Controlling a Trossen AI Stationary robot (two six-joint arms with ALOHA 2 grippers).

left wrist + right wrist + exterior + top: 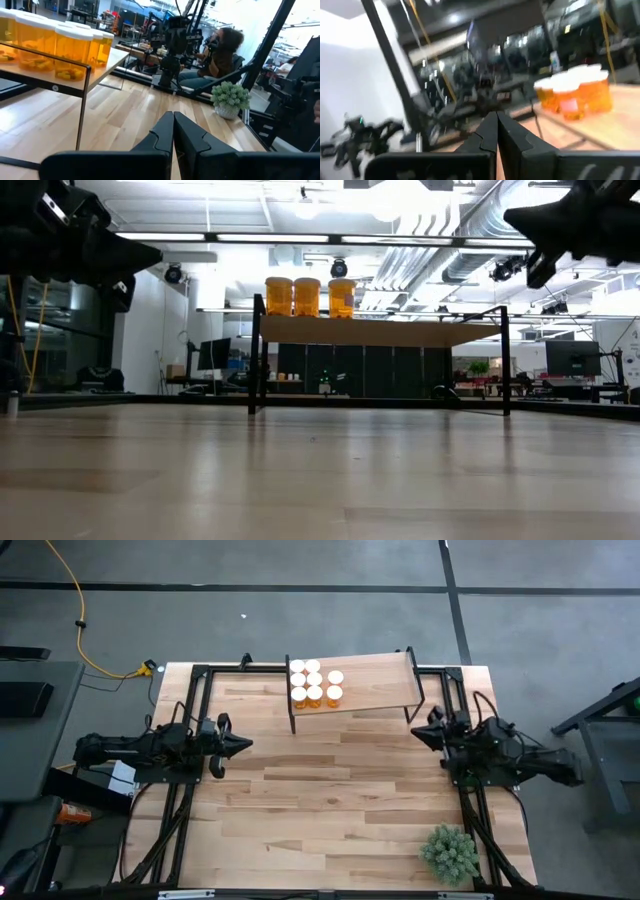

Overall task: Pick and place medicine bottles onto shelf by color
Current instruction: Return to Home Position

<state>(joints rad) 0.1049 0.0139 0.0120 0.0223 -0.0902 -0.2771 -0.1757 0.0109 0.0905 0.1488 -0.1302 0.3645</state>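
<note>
Several orange-amber medicine bottles (pixel 314 686) with white caps stand upright in a cluster on the left end of the light-wood shelf (pixel 375 683) at the table's far edge; they also show in the low view (pixel 307 296), the left wrist view (pixel 60 47) and the right wrist view (pixel 575 92). My left gripper (pixel 246 744) is shut and empty, raised above the table at its left side. My right gripper (pixel 416 730) is shut and empty, raised at the table's right side, just near of the shelf's right end.
A small green plant in a pot (pixel 450 853) stands at the table's near right corner. The shelf's black legs (pixel 256 355) stand on the tabletop (pixel 330 800). A seated person (pixel 222 52) shows beyond the table in the left wrist view.
</note>
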